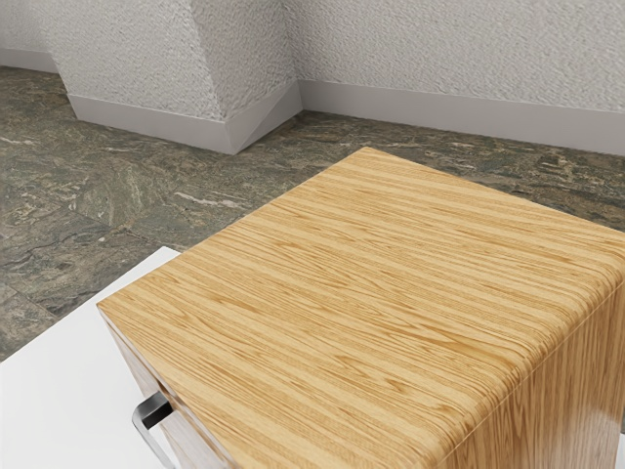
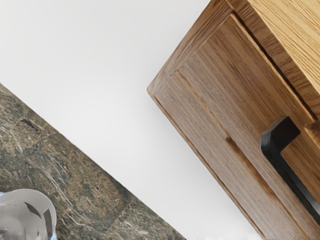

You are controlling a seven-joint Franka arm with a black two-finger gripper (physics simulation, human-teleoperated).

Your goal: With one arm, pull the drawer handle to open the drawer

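You can't tell your gripper's state, and the handle (image 2: pixel 289 167) on the cabinet's (image 1: pixel 391 313) drawer front (image 2: pixel 220 120) lies off your hand's line, so a misaligned approach could strike wood or slip off.

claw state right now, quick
claw: cannot be told. the black bar handle on the brown wooden drawer front has nothing gripping it

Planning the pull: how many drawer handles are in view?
1: the handle on the front of the cabinet, near its top, at the exterior view's lower left. Others may be hidden below.
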